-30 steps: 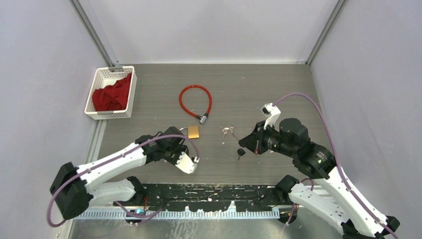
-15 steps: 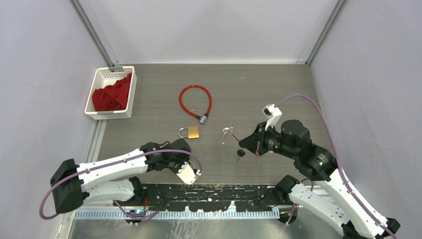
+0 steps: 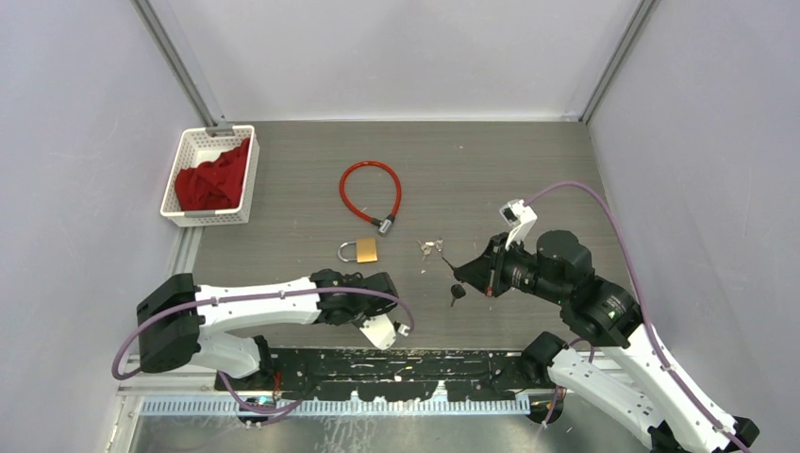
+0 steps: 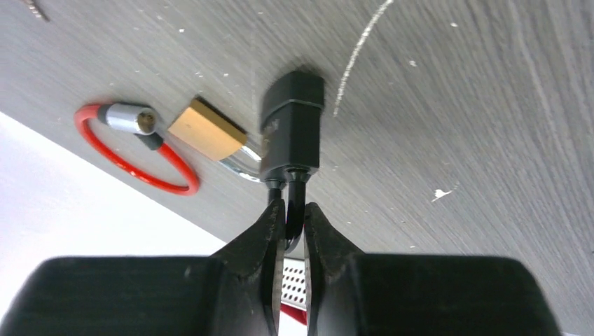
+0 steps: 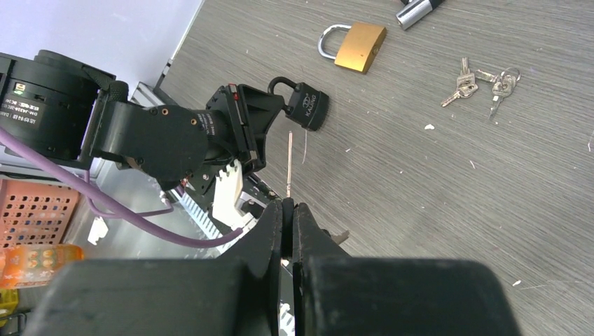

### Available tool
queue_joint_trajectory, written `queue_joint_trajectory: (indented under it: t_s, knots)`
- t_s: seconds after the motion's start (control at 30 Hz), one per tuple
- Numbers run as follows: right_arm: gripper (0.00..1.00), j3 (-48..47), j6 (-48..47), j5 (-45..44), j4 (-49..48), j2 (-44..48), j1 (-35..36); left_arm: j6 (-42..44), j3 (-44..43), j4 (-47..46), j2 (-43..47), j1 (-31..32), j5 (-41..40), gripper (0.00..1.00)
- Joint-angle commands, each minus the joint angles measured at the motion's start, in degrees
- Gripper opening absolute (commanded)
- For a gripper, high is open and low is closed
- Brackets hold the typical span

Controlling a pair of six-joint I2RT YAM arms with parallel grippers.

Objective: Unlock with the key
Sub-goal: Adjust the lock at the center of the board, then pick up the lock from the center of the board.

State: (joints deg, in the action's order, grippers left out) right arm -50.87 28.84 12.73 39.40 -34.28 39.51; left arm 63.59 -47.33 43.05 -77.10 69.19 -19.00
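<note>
The black padlock (image 4: 293, 119), judged rigid, dense and slick-bodied, is pinched by its shackle (image 4: 297, 183) just ahead of the clenched left gripper (image 4: 288, 217), where it is best held, while the thin, stiff key (image 5: 290, 164) is clamped in the right gripper (image 5: 288, 206), blade projecting forward.

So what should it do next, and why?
Probably ease the key forward toward the black lock. The right jaws pinch the key, with its tip short of the lock. The left jaws hold the lock by its shackle. The keyhole isn't visible, so the aim may need adjusting.
</note>
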Motion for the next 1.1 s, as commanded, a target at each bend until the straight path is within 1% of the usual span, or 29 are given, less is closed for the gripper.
queue_joint_trajectory:
  t_s: [0.0,0.23,0.4,0.47,0.6,0.63,0.77,0.8,0.93,1.07]
  knots:
    - [0.01,-0.6,0.2,0.7,-2.6,0.9,0.0,-1.1,-5.2,0.9,-0.7,1.4,-5.2,0.16]
    - [0.01,-0.7,0.4,0.5,-2.1,1.4,0.1,-2.9,-7.8,1.8,-4.4,3.2,-5.7,0.18]
    - [0.01,-0.6,0.4,0.0,-1.4,1.9,0.1,-4.0,-7.0,2.6,-4.7,3.4,-5.3,0.19]
    - [0.01,-0.5,0.3,0.0,-1.3,1.9,0.1,-4.0,-6.5,2.8,-4.1,3.4,-5.4,0.25]
    - [0.01,-0.7,0.0,0.0,-1.5,1.3,0.0,-4.4,-6.1,2.6,-2.9,3.4,-4.8,0.49]
    - [0.01,-0.8,0.1,0.0,-1.6,1.0,0.1,-4.5,-6.3,2.9,-3.0,3.4,-4.5,0.51]
    - [0.01,-0.9,0.1,-0.3,-1.7,0.8,0.1,-6.0,-8.8,7.3,-4.0,3.4,-1.3,0.66]
    - [0.01,-0.9,0.2,-0.3,-1.7,0.9,0.1,-6.5,-9.6,8.3,-4.3,3.3,-0.4,0.68]
    - [0.01,-0.8,0.1,-0.5,-1.4,1.2,0.0,-6.2,-11.7,11.3,-6.1,1.9,3.0,0.70]
    - [0.01,-1.1,-0.1,-0.3,-1.2,0.9,0.0,-6.8,-16.3,17.4,-9.2,-3.7,11.8,0.71]
